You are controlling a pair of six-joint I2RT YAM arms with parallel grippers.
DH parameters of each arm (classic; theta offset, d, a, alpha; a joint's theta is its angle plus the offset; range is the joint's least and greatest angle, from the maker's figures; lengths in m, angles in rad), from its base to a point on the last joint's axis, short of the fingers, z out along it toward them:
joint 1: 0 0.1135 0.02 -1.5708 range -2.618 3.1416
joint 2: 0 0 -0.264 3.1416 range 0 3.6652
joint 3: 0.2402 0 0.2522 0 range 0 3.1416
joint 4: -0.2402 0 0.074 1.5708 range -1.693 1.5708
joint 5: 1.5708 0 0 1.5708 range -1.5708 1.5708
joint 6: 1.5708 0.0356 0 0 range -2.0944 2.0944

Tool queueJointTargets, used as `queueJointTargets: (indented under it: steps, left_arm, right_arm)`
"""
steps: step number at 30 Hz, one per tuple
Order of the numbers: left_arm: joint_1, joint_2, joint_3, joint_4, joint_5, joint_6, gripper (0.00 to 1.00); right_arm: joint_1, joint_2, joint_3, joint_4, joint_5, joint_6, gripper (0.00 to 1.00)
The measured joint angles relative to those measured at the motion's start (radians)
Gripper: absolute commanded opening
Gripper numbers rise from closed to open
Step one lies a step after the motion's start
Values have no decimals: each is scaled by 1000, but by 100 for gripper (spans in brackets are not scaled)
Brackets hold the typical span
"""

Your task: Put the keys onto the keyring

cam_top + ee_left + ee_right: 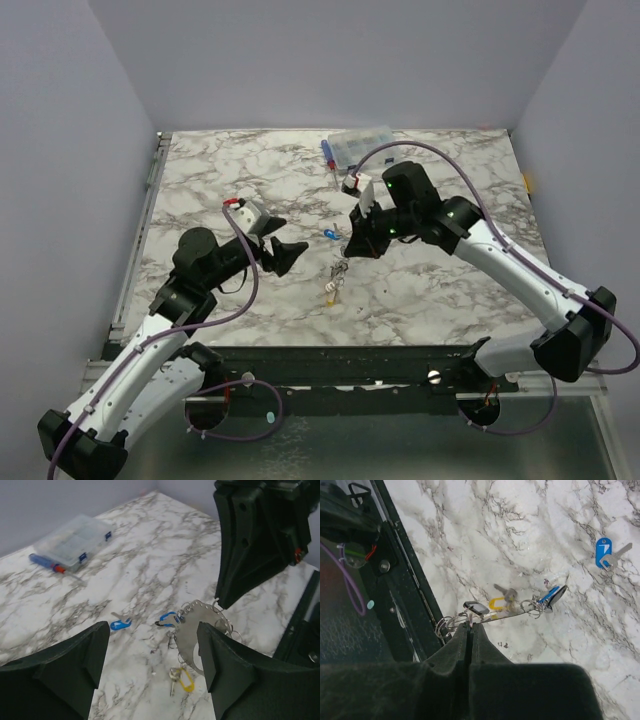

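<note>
My right gripper [352,246] is shut on the rim of the silver keyring [196,625] and holds it up on edge over the table; its closed fingertips [470,626] pinch the metal. Small split rings hang from the keyring. A yellow tag with a key [183,678], a blue tag [167,619] and a dark-outlined clear tag [476,608] hang on it. One blue tag with a key [120,625] lies loose on the marble, also in the right wrist view [603,552]. My left gripper [152,632] is open and empty, just left of the keyring [338,272].
A clear compartment box [360,148] with blue parts stands at the table's far edge, with a blue-handled tool [46,562] beside it. The black frame rail [402,595] runs along the table's near edge, close under the held keyring.
</note>
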Motion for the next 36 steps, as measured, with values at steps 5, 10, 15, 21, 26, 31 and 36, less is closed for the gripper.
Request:
queueJointTargets:
  steps: [5,10,15,21,26,31,36]
  left_arm:
    - [0,15,-72,175,248,-55,74]
    - [-47,60,-129,335,429,-129,65]
    - [-145,116,-117,402,507,-134,59]
    - [-222,191,-55,428,550,-120,49]
    - [-238,264,-9,442,571,-105,44]
    - [-238,306,-7,440,581,-92,40]
    - [-250,352,19,438,600,-86,38]
  right_arm:
    - [19,-77,55,-128,6,-80,0]
    - [86,-109,106,-235,19,-132,0]
    - [164,-109,153,-311,55,-162,0]
    - [217,-122,158,-371,90,-172,0]
    - [247,-128,169,-398,124,-172,0]
    - [259,-142,179,-418,144,-172,0]
    - [268,-152,196,-427,148,-177,0]
